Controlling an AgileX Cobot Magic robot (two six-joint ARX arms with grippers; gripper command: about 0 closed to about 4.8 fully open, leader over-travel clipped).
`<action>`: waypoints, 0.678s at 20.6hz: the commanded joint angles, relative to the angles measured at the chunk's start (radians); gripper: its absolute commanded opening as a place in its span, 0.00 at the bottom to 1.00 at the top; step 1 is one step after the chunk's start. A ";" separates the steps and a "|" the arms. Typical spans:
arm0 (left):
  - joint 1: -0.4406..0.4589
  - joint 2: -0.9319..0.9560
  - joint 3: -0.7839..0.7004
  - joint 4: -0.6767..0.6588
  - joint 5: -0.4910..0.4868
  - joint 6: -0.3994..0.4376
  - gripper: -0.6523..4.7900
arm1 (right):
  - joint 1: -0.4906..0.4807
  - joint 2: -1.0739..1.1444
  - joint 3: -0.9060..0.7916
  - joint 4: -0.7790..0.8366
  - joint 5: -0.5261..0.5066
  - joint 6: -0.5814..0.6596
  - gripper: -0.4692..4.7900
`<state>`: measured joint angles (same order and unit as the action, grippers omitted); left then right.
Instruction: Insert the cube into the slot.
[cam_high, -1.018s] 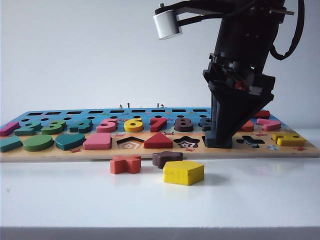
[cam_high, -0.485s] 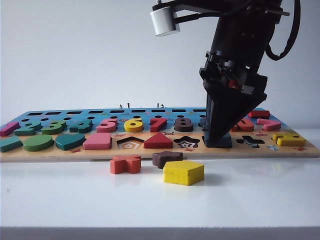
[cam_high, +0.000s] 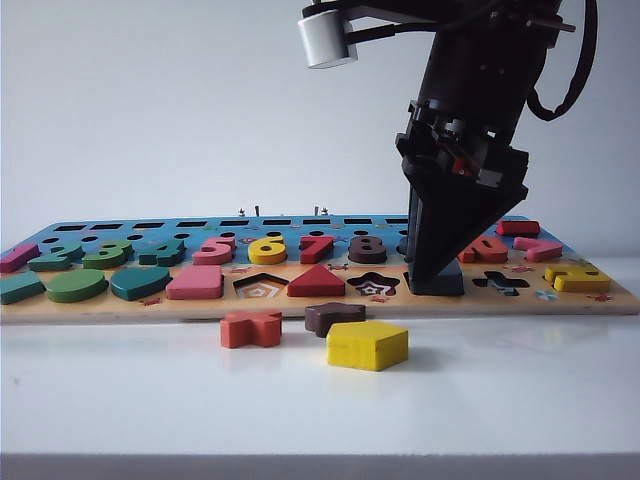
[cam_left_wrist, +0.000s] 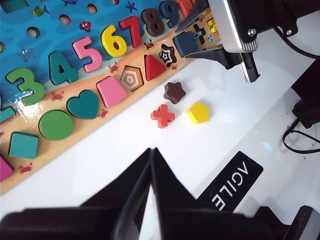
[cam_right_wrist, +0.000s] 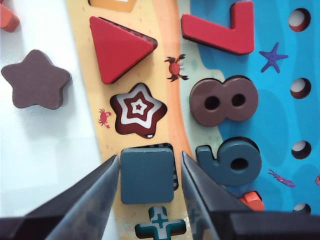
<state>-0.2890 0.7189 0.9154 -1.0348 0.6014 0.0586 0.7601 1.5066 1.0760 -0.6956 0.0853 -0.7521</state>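
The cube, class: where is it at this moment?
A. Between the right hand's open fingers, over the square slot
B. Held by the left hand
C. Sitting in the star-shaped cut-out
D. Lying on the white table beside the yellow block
A: in the right wrist view the cube lies between the fingers of the right hand, with gaps either side, and the checkerboard slot peeks out at its edge.

Your exterior camera looks level across the white table at the colourful wooden puzzle board (cam_high: 320, 300), your left wrist camera looks down from well back, and your right one hangs close above; all share the dark navy square block (cam_right_wrist: 147, 175).
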 joint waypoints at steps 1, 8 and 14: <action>-0.001 -0.001 0.005 0.016 0.008 0.004 0.15 | 0.002 -0.019 0.009 0.019 -0.019 0.012 0.53; -0.001 -0.001 0.005 0.021 0.008 0.002 0.15 | 0.001 -0.091 0.009 0.087 -0.023 0.174 0.42; -0.001 -0.001 0.005 0.021 0.008 0.001 0.15 | -0.001 -0.124 0.009 0.082 0.101 0.395 0.08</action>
<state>-0.2890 0.7189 0.9154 -1.0286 0.6014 0.0582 0.7593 1.3865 1.0821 -0.6128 0.1547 -0.4458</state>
